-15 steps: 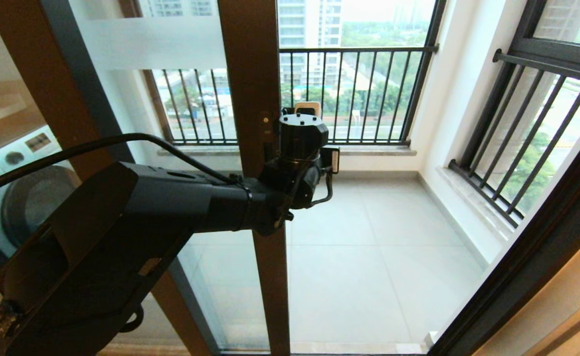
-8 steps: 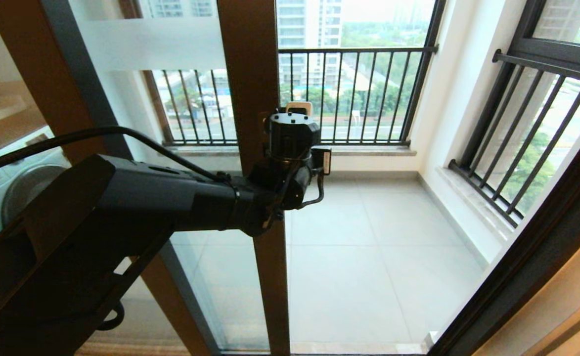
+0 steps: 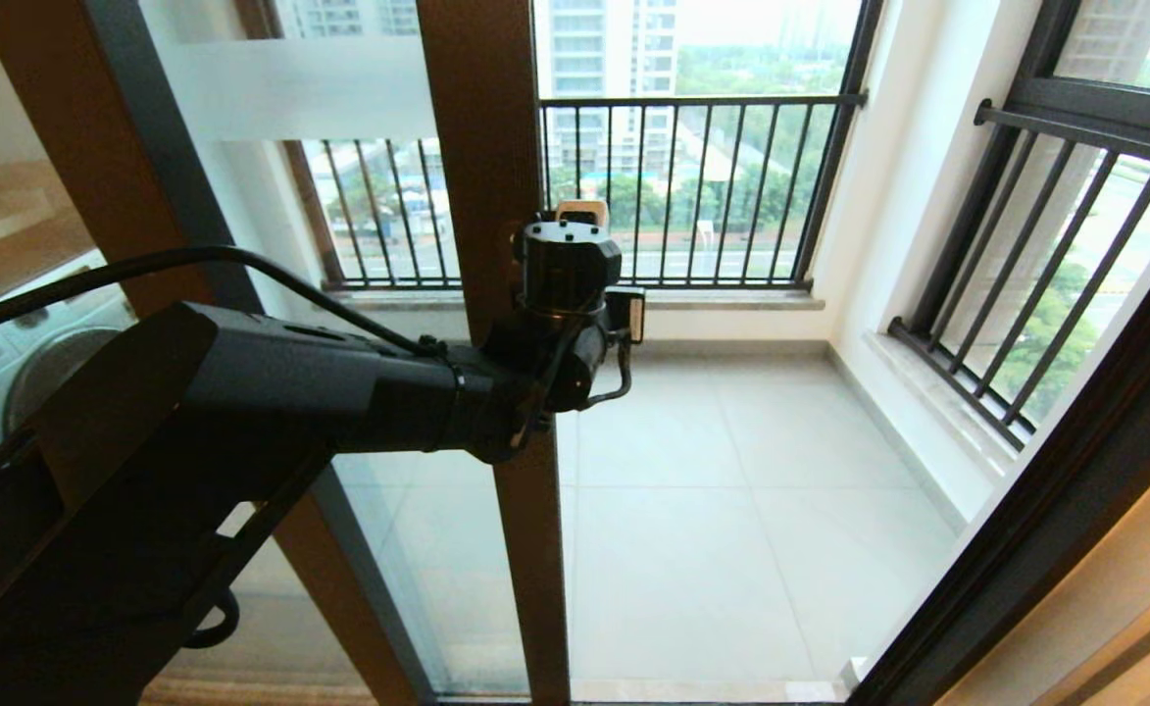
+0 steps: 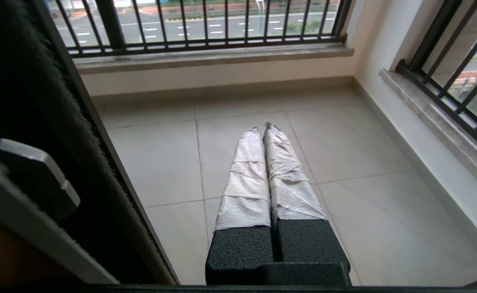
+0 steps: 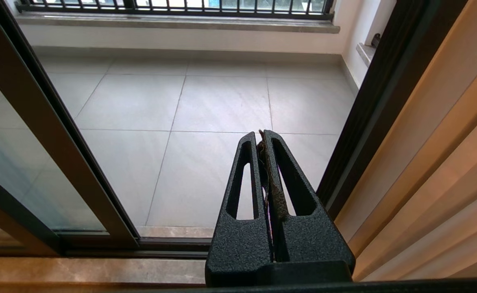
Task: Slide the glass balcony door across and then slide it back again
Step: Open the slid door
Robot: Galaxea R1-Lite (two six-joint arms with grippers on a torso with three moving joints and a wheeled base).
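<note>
The left tool (image 4: 264, 127), its two fingers wrapped in crinkled silvery tape above pebbled black bases, is pressed closed and empty beside the door's (image 3: 481, 147) fuzzy dark edge (image 4: 59, 134). The door, with clear glass, a frosted band and a smooth brown frame, stands left of the opening. The right tool (image 5: 261, 136), textured black with slotted fingers, is closed over pale floor tiles (image 5: 222, 101).

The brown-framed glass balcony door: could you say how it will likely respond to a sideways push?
The brown-framed glass balcony door probably feels heavy, being a tall glazed panel. It should stay stiff and run along its floor track. The shut left gripper grips nothing and may slip.
</note>
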